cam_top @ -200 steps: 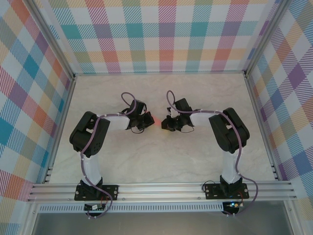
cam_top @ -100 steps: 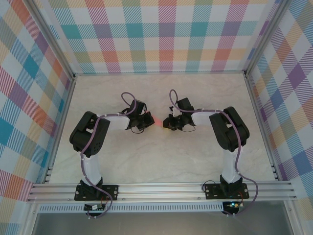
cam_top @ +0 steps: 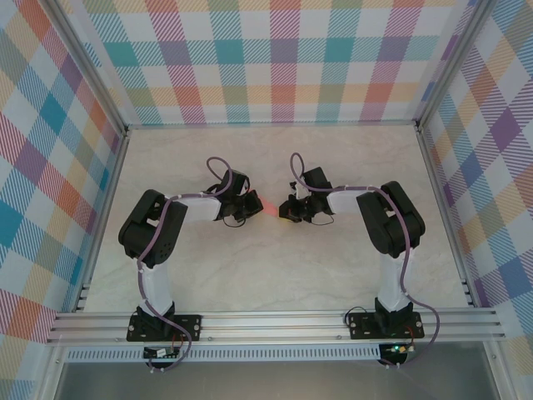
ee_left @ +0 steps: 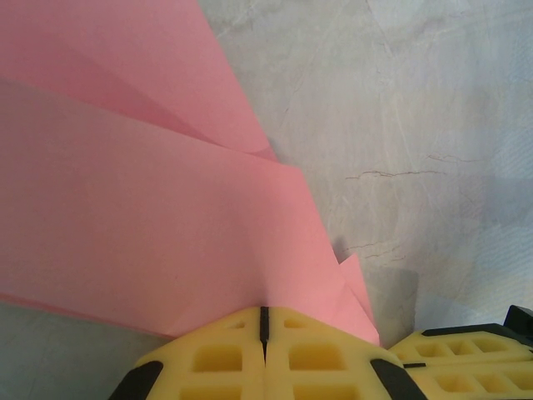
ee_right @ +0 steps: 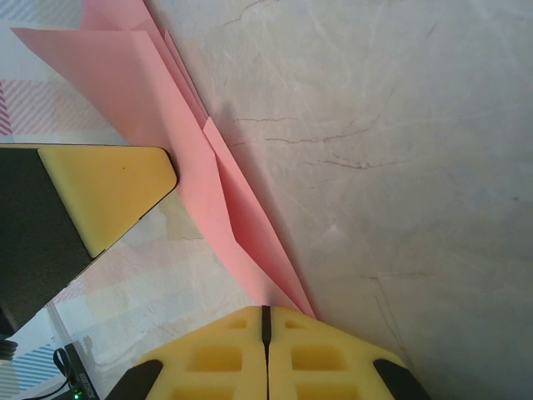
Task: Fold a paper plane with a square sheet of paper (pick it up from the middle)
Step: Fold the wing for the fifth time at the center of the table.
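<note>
While left gripper [ee_left: 264,312] and right gripper [ee_right: 266,310] both clamp the folded salmon-pink paper [ee_left: 150,225], it stretches ten-to-four o'clock between them.

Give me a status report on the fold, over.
Left gripper shut on the pink paper. Right gripper shut on it too. Paper folded in layers, spanning between them. No obstruction seen.

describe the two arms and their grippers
Both the left arm and right arm have black joint housings, white links and a looping purple cable, on black base plates. The left gripper and right gripper have yellow fingers with rectangular pockets and black trim.
</note>
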### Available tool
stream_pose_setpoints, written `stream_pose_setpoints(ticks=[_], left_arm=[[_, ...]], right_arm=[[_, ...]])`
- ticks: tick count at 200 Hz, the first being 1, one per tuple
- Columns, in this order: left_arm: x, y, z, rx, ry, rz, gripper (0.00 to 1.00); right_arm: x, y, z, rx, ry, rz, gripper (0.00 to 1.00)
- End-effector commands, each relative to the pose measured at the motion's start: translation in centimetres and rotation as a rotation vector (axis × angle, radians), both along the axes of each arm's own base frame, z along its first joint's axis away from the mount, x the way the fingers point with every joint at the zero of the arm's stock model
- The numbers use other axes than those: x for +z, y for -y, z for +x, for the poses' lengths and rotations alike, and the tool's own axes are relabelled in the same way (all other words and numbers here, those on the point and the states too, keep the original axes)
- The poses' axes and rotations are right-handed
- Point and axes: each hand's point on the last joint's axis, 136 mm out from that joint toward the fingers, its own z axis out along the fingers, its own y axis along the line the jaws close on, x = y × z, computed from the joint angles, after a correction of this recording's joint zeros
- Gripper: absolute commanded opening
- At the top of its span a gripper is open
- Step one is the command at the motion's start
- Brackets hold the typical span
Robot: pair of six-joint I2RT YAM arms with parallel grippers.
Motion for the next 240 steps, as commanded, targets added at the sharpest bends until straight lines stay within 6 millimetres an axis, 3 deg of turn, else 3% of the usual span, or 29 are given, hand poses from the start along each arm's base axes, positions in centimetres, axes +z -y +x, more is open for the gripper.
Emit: stream_pose_setpoints(ticks=[1,97,138,154,203,240], left_arm=[[-6.9,-4.2,-4.0,0.041,-0.196,0.221,0.05],[-7.1,-4.7,-4.0,0.053,-0.203,0.231,0.05],[-6.5,-4.0,-3.6,0.038,-0.189,0.197,0.05],[-5.2,-2.9,-3.1,0.015,-0.159,0.142,0.07],[2.0,1.6,-1.6,-0.071,0.028,-0.048,0.18],[2.7,4.1,-2.4,-0.091,0.088,-0.120,0.17]], right_arm=[[-5.3,3.6,-2.9,-0.052,-0.173,-0.184,0.04],[-6.3,7.2,-4.9,-0.123,-0.230,-0.215,0.03],[-6.0,7.1,-4.8,-0.123,-0.233,-0.185,0.03],[-5.8,6.9,-4.5,-0.126,-0.230,-0.176,0.03],[-5.8,6.9,-4.1,-0.129,-0.238,-0.189,0.02],[-6.4,7.1,-4.3,-0.131,-0.255,-0.207,0.02]])
